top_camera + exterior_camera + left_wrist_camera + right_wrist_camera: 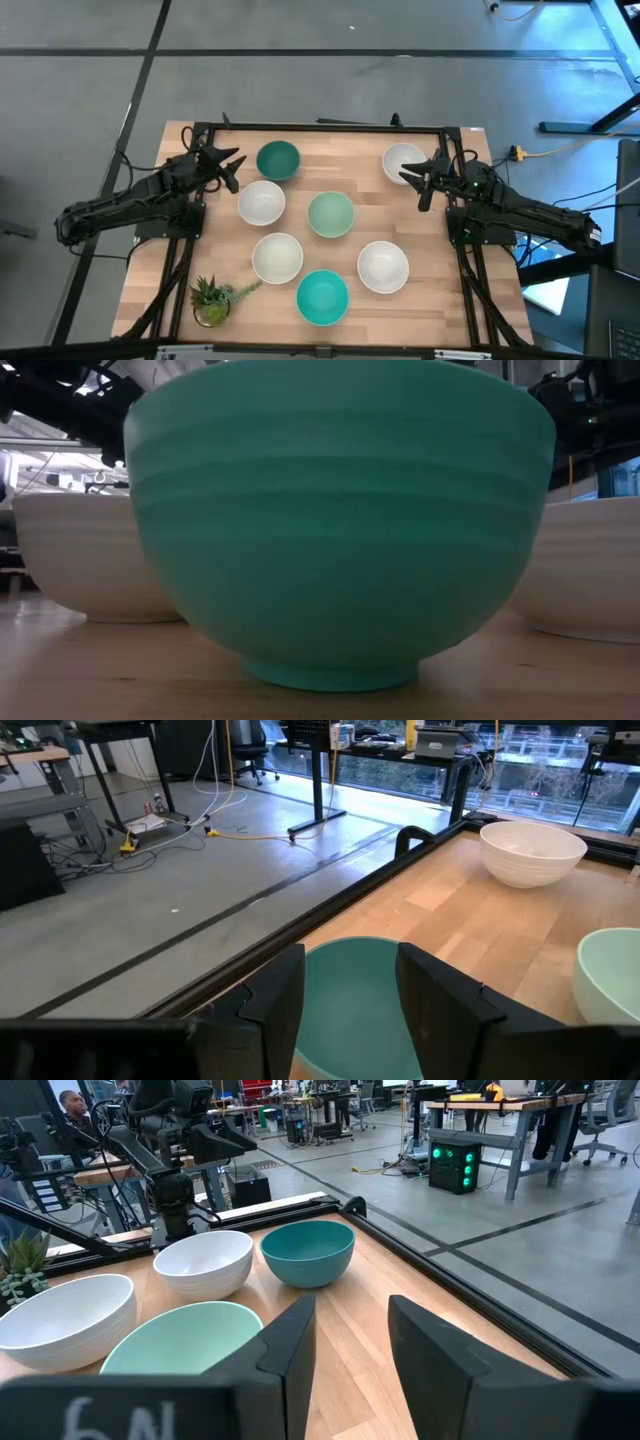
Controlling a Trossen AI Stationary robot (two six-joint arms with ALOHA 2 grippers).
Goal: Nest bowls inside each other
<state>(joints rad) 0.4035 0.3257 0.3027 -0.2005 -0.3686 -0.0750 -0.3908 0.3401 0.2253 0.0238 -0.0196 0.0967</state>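
Seven bowls rest upright on their bases on the wooden table. The dark teal bowl (278,160) and a white bowl (403,163) stand near the far edge. Toward the near edge come a white bowl (261,202), the pale mint bowl (330,214), two more white bowls (277,257) (382,266) and the turquoise bowl (322,297). My left gripper (236,170) is open, just left of the dark teal bowl (360,1000). My right gripper (413,187) is open, at the near side of the far right white bowl. The turquoise bowl (340,530) fills the low view.
A small potted plant (210,300) stands at the near left corner. A dark metal frame (330,127) runs along the table's far edge. Bare wood lies between the two far bowls. A person (70,1105) sits in the room beyond the table.
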